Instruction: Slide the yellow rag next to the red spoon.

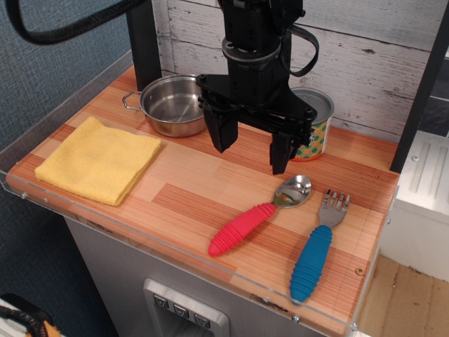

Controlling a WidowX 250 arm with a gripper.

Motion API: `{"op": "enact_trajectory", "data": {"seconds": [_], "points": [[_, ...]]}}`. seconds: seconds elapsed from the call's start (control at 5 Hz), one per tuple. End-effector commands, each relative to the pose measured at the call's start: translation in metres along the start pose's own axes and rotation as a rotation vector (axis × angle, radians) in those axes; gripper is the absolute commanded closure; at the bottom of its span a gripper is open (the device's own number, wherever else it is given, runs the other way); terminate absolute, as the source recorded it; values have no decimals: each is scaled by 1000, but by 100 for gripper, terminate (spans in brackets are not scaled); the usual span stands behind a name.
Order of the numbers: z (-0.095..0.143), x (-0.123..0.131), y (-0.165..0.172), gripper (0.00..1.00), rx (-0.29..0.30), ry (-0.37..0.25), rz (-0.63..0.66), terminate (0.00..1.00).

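The yellow rag (99, 160) lies folded flat at the left end of the wooden table, near the front-left edge. The red spoon (261, 213) lies right of the middle, metal bowl pointing back-right, red ribbed handle pointing front-left. My gripper (252, 149) hangs above the table's middle, between the rag and the spoon, a little behind both. Its two black fingers (223, 133) are spread apart and hold nothing. It touches neither the rag nor the spoon.
A steel pot (172, 105) stands at the back, behind the rag. A tin can (313, 125) stands behind the gripper's right finger. A blue-handled fork (317, 247) lies right of the spoon. A clear lip (175, 247) rims the front edge.
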State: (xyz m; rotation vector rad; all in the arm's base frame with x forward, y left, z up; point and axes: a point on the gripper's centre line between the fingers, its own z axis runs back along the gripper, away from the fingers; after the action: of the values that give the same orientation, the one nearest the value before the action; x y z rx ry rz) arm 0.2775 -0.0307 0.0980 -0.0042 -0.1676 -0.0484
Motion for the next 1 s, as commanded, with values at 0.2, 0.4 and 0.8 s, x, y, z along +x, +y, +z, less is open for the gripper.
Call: {"op": "enact_trajectory", "data": {"seconds": [0.2, 0.4, 0.8], "points": [[-5, -2, 20, 0, -19, 13, 47, 0], [-9, -7, 41, 0, 16, 27, 99, 0], [-22, -19, 103, 0, 125, 59, 164, 0]]}}
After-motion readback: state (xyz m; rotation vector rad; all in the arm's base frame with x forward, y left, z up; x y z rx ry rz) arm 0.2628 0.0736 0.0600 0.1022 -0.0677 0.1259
